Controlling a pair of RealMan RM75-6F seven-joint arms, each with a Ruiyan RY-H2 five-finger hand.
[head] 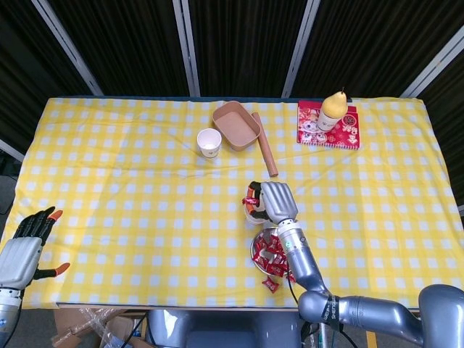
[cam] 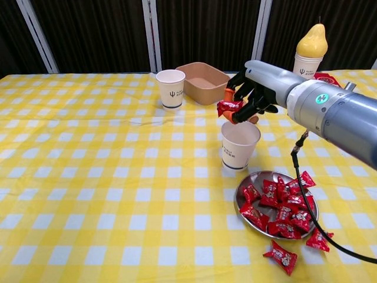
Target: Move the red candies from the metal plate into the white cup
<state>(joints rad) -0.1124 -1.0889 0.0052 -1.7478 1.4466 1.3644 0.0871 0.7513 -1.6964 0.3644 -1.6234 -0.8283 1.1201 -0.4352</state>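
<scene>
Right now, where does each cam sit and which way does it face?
Head view: high above, looking steeply down on the whole yellow checked table; shows the left hand at the near left edge and the right hand pinching a red candy.
Chest view: low at the near edge, looking across toward the black curtain; shows only the right arm.
Shared: white cup, metal plate.

Right hand [head: 275, 203] hides white cup [head: 251, 212] overhead.

Three white cups [cam: 170, 88] [cam: 239, 145], one metal plate [cam: 242, 207], two hands [cam: 254, 94] [head: 22, 255].
</scene>
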